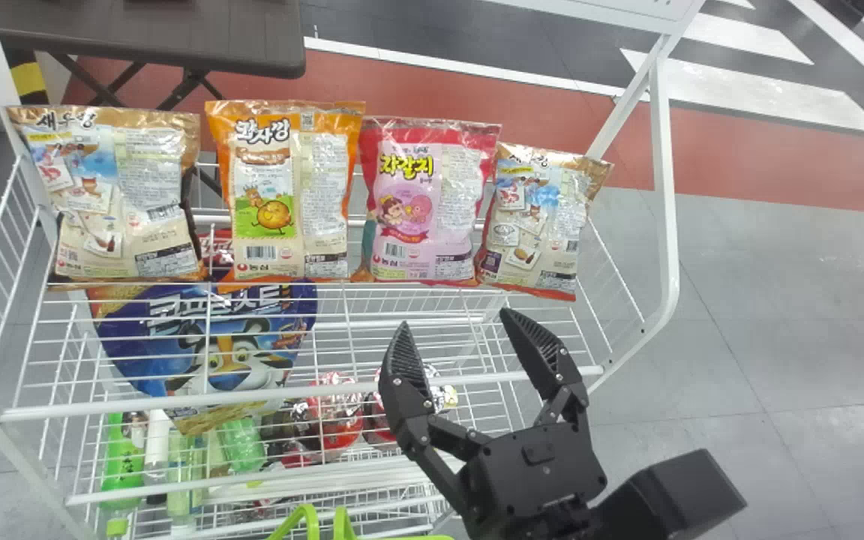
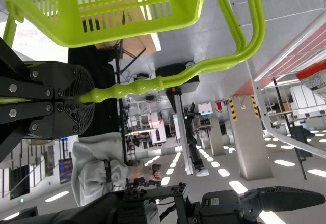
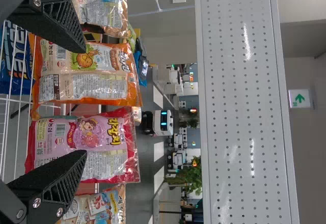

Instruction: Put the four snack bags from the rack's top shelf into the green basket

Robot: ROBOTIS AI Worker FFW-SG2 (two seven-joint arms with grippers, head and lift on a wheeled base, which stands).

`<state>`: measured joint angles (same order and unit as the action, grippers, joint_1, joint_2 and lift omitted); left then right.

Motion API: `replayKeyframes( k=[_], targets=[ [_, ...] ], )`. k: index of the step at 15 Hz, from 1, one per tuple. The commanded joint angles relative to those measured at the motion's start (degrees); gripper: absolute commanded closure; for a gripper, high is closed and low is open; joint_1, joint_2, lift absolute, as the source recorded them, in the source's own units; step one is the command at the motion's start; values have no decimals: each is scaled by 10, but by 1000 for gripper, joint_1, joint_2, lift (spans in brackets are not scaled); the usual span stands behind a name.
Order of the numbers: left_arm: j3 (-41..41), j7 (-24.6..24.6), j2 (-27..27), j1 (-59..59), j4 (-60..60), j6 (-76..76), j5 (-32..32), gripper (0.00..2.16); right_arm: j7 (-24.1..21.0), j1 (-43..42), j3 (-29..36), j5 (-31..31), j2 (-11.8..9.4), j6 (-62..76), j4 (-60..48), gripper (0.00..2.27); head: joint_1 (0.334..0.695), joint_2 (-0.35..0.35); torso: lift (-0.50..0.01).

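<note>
All four snack bags (image 1: 289,202) stand on the rack's top shelf (image 1: 327,389), upper left to upper centre; none looks basketed. Long axes near upright, backs facing us (the rightmost leans). Right gripper (image 1: 454,316): wide open, empty. Left gripper (image 2: 85,98): closed on the green basket's (image 2: 132,38) handle (image 2: 204,65).

The leftmost snack bag (image 1: 117,195) is tan and cream with pale blue patches; the orange bag (image 1: 289,195) shows a round yellow figure on green; the third bag (image 1: 428,202) is pink edged in crimson, lettered yellow; the rightmost bag (image 1: 541,221) repeats tan and cream. A deep-blue bag (image 1: 229,355) bears a tiger face. The rack (image 1: 252,397) is white-gridded, the basket (image 2: 186,7) lime green with rows of slots.
</note>
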<state>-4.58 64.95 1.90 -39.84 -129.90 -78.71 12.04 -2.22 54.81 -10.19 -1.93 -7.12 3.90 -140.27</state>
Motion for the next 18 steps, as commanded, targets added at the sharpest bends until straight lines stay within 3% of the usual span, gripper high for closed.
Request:
replayKeyframes(
  k=[1, 14, 16, 18],
  targets=[
    [-1, -1, -1, -1, 0, 0, 0, 2145, 0, -1, 0, 1, 0, 0, 0, 117, 695, -350, 0],
    [-5, -1, 3, 3, -1, -2, 0, 2145, 1, -27, 1, 6, 3, -21, 11, 120, 695, -350, 0],
    [-6, -2, 5, 5, -1, -2, 1, 2145, 2, -79, -4, 23, 2, -79, 36, 120, 695, -350, 0],
    [-7, -5, 8, 10, 1, -5, 5, 2145, 2, -190, -47, 23, 3, -169, 96, 120, 695, -350, 0]
  ],
)
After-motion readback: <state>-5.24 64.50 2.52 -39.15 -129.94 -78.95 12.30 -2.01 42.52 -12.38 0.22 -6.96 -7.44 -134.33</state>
